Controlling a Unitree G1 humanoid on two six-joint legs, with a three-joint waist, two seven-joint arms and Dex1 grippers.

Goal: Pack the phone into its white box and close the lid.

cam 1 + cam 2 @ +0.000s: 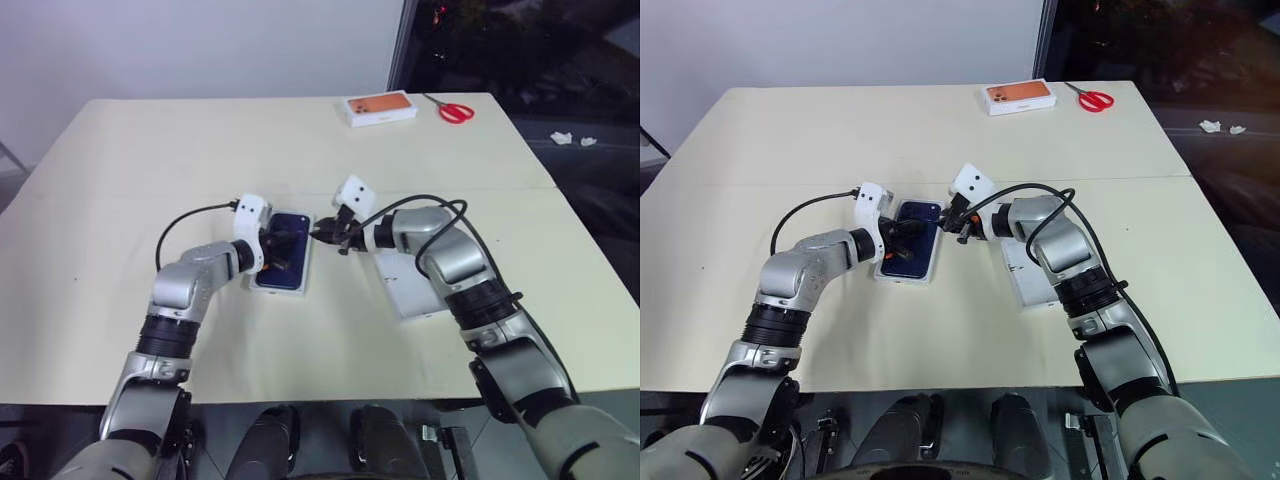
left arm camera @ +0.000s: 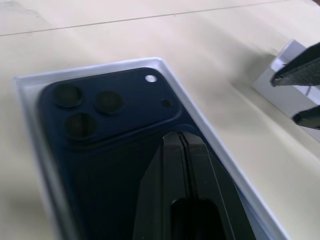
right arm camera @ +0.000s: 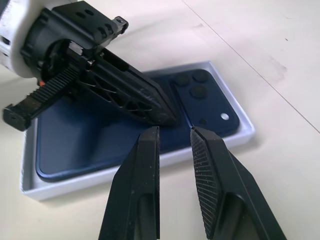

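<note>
Here the phone (image 3: pixel 125 125) lies flat inside the white box (image 3: pixel 240 131), glossy dark blue back up, its camera cluster at the far end; the box sits on the cream table (image 1: pixel 130 180) near the middle, a little to my left. My left gripper (image 1: pixel 278 246) is clenched — both black fingers pressed together with nothing between them — and its tips rest down on the phone's back, toward the middle of the slab. My right gripper (image 3: pixel 175 137) hangs just beside the box's right rim, fingers only a narrow gap apart and grasping nothing, tips pointing left toward the phone. The lid (image 1: pixel 1025 280) lies flat on the table to the right of the box, partly under my right forearm, its white surface up. At the table's far edge, well apart from all this, sit an orange-topped box (image 1: pixel 380 106) and, just to its right, a pair of red-handled scissors (image 1: pixel 455 110).
</note>
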